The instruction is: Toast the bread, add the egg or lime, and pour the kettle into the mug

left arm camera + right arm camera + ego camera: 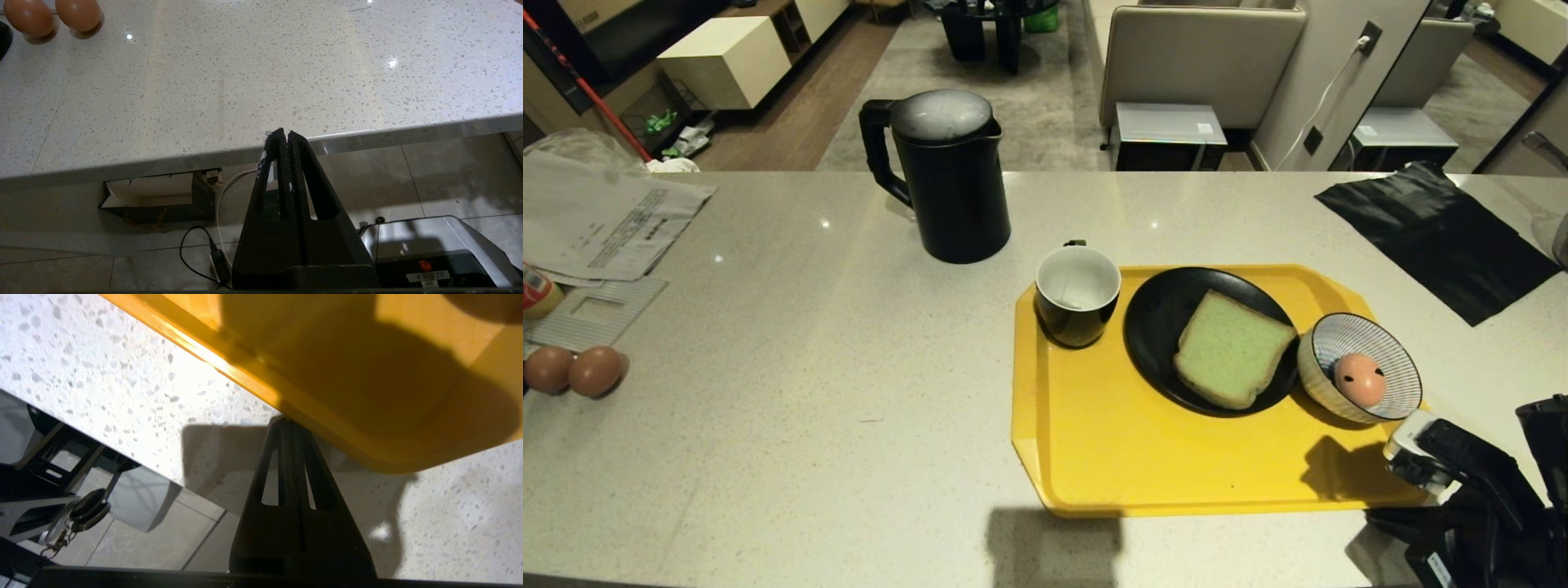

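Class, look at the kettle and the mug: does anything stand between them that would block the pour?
Nothing visible does. The kettle stands on the bare counter just behind and left of the yellow tray, and the mug sits on that tray's back left corner. Only open countertop and the low tray rim lie between them.

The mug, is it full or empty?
Empty as far as it shows: the mug stands upright on the yellow tray, and its white inside looks bare.
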Controlling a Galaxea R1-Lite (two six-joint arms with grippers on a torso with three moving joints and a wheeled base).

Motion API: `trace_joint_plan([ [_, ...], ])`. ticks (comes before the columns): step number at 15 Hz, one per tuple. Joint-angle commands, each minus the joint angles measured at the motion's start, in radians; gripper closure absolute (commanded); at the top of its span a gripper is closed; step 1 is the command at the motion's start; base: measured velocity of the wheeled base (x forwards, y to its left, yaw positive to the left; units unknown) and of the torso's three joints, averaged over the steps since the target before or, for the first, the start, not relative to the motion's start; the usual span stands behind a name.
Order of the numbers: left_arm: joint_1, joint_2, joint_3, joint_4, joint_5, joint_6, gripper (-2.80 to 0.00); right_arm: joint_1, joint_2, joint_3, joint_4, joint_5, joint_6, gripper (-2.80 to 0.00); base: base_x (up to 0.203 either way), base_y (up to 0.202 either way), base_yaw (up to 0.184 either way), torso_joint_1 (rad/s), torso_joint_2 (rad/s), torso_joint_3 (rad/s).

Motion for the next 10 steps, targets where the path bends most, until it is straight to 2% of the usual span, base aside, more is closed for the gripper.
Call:
trace_joint_plan([
  [1, 0.0, 0.0, 0.0, 0.0, 0.0, 0.001, 0.0, 0.001, 0.043, 0.001, -0.014, 0.0, -0.004, 0.0, 0.0, 0.0, 0.0, 0.0, 0.0, 0.0],
  [10, 0.001, 0.0, 0.0, 0.0, -0.003, 0.001, 0.0, 0.002, 0.048, -0.029, -0.02, 0.006, 0.015, 0.0, 0.0, 0.0, 0.0, 0.0, 0.0, 0.0],
])
